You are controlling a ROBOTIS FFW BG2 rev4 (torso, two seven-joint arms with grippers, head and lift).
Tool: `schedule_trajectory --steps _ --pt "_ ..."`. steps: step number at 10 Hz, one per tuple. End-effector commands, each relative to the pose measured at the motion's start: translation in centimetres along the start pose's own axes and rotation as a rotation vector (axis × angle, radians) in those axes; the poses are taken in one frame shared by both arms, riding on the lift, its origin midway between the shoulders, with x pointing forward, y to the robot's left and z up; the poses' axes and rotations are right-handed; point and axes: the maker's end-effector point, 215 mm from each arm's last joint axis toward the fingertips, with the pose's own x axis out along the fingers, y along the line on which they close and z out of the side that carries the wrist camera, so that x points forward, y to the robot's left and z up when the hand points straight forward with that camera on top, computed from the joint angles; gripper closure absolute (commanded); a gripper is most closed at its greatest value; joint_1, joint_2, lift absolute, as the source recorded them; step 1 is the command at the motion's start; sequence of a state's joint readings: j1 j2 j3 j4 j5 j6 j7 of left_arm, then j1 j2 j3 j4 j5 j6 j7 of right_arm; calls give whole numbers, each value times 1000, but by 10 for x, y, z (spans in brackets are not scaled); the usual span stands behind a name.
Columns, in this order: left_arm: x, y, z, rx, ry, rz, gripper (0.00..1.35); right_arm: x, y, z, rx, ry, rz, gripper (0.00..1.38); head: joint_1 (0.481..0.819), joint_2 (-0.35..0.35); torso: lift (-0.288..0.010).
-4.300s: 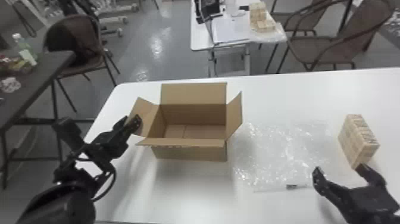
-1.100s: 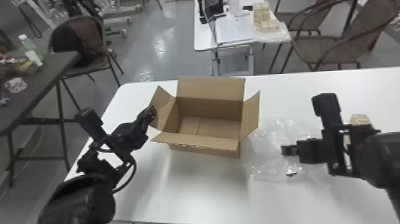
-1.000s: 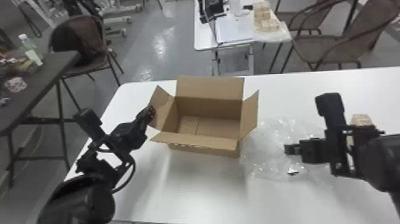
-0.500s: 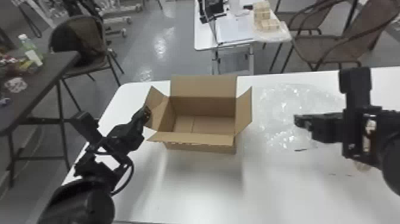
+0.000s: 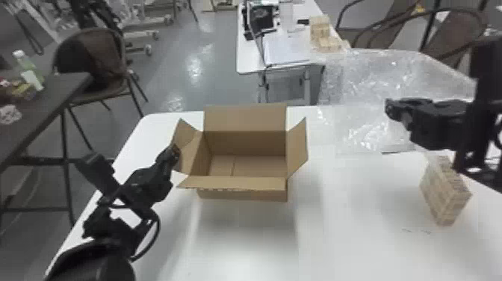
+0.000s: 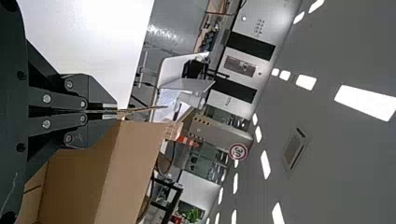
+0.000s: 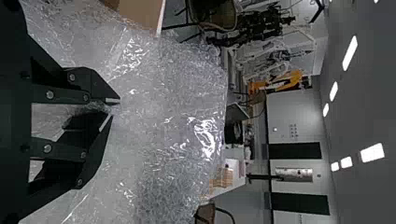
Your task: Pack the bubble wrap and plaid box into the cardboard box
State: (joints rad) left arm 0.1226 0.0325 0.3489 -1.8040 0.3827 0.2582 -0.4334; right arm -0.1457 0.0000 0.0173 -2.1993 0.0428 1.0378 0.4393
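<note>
- Gripping the bubble wrap point(image 7: 177, 107) was my right gripper point(image 7: 111, 109), a gathered bit of film caught between its narrowly parted fingers; the rest of the sheet spread beyond them.
- My left gripper point(image 6: 116, 111) was pinched tight on the left flap point(image 5: 191, 141) of the cardboard box point(image 5: 242, 195), which I judged steadied it.
- The relation that mattered: the box's open mouth lay to the left of my right gripper and lower down, its long axis running left to right. The wrap spread broadly sideways too, its left edge just beyond the right flap point(image 5: 297, 149). So the two long ways roughly agreed, and my right arm was plainly the nearer one to the film.
- I judged that the next move called for a leftward carry over the mouth, then folding or pressing the sheet down inside. Being light and wide, it could have snagged on the flaps or draped outside.
- The plaid box point(image 5: 444, 194) stood on the table point(image 5: 343, 239), below my right arm and nearer me than the wrap. It looked like the later item; neither thing was packed.
</note>
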Motion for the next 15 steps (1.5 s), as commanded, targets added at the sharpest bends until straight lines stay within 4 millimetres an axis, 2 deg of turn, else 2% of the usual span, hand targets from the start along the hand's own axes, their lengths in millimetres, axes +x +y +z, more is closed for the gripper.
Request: schedule_trajectory --steps 1,3,5,7,9,11,12,13,14,15 --pt "3 -8 -1 0 -8 -2 1211 -8 10 37 -20 -83 25 1052 633 186 -159" --pt "7 -17 -4 2 -15 6 1213 4 45 52 -1 -121 130 1052 598 188 -159" --pt "10 -25 -6 6 -20 13 1211 19 85 66 -3 -133 245 1052 582 216 -159" --pt "14 -30 -5 15 -25 17 1211 50 131 48 82 -98 429 1052 573 245 -159" --pt "16 -34 -6 11 -24 16 1211 69 148 37 109 -61 483 1052 575 285 -159" --pt "19 -41 -6 9 -25 11 1211 89 197 12 219 -11 675 1053 578 302 -159" --pt "21 -45 -7 11 -23 5 1213 91 220 7 252 7 749 1053 584 323 -159" --pt "22 -46 -7 9 -24 5 1213 95 227 1 237 25 764 1052 590 345 -159" --pt "22 -47 -6 5 -27 5 1211 99 232 -15 271 62 777 1053 592 350 -159" --pt "22 -47 -6 0 -28 3 1211 103 239 -42 323 111 806 1053 598 350 -159"
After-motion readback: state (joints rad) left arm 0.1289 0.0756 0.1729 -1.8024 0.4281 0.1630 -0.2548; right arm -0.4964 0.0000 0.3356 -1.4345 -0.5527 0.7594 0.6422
